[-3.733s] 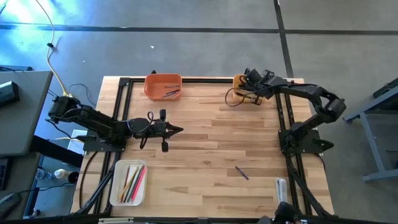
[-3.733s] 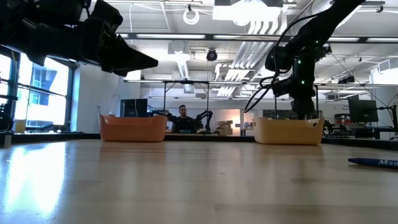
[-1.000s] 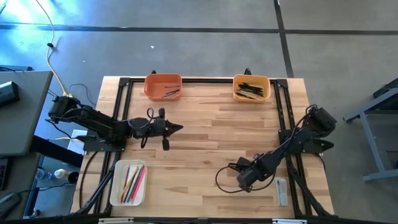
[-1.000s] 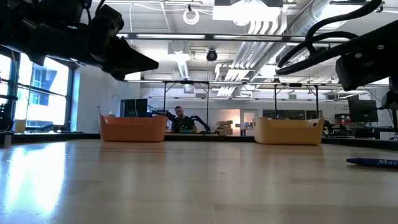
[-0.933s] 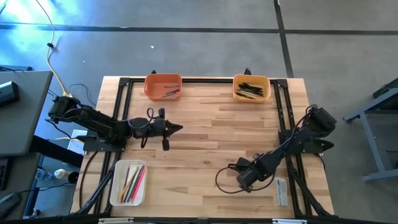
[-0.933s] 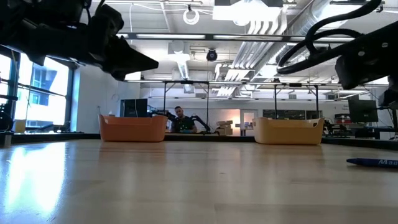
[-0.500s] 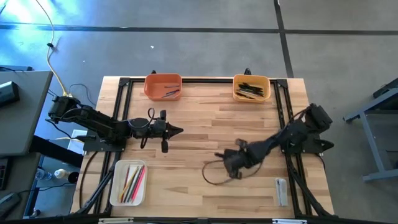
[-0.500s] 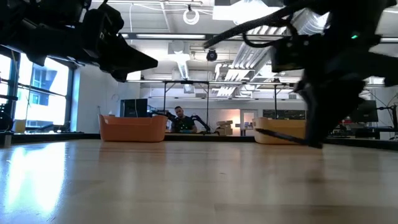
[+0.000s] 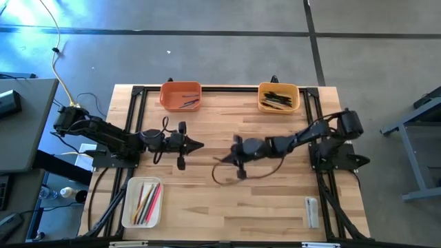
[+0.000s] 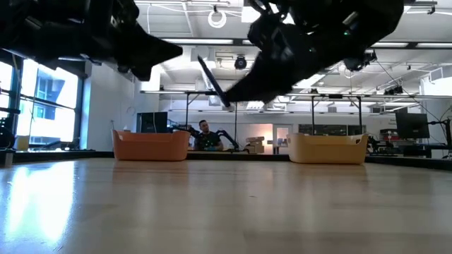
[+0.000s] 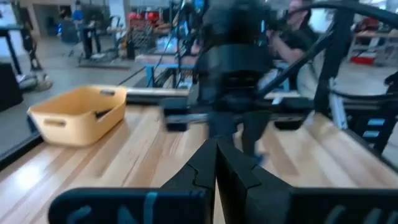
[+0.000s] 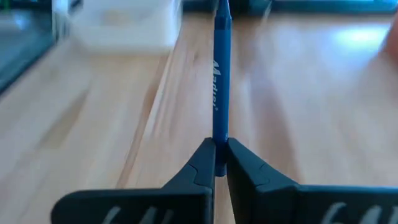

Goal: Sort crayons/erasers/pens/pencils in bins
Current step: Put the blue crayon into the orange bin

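Note:
My right gripper (image 9: 234,151) hangs over the middle of the table, shut on a blue stick with white lettering (image 12: 219,81). In the low view the stick (image 10: 212,81) juts up from the fingertips. My left gripper (image 9: 198,145) is shut and holds nothing; it hovers just left of the right gripper, pointing level at it. The orange bin (image 9: 180,95) and the yellow-orange bin (image 9: 278,97), which has dark pens in it, stand at the far edge. The white bin (image 9: 142,202) with coloured pencils lies at the near left. My right gripper pinches the blue stick's lower end (image 12: 219,140) between its two fingertips (image 12: 205,155). The fingers come from the table's right, slanting down. The stick rises from them, tilted toward the table's left, and is clear of the table.
A small clear-grey block (image 9: 311,211) lies at the near right, beside the black frame rail. A loop of dark cable (image 9: 231,176) hangs under the right arm. The two grippers stand close together at mid-table. A person sits far behind the table (image 10: 205,134).
My right gripper has picked the blue stick up from the table's near right and swung it toward the far left, to mid-table. It has tipped from pointing down to a shallow slant, and the wrist has rolled. The stick, flat on the wood before, is now lifted clear.

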